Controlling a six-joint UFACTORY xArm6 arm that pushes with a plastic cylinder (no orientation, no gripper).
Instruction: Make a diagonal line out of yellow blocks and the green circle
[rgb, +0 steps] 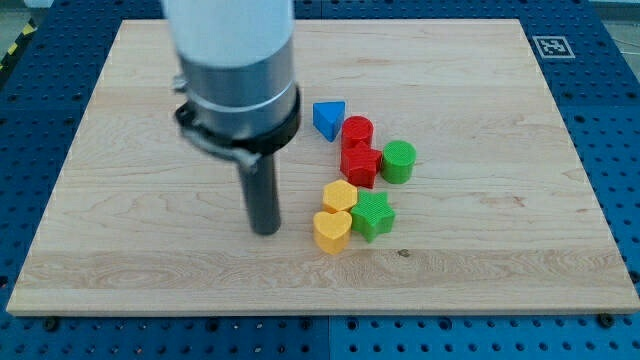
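My arm has no pincer to set apart or together; it ends in a dark rod, and my tip (265, 230) rests on the wooden desk (120, 200) a little left of centre, closer to the bottom edge than the top. Just to its right, apart from it, sits the yellow heart (332, 231), with the second yellow block (340, 195), roughly hexagonal, touching it on the upper side. The green star (373, 215) presses against both yellows on their right. Above this cluster the red star-like block (360, 165) stands near the desk's middle, with the red cylinder (357, 131) touching it from above and the blue triangle (329, 119) just left of that cylinder. Furthest right, the green circle (399, 161) sits touching the red star-like block's right side, well apart from the right edge.
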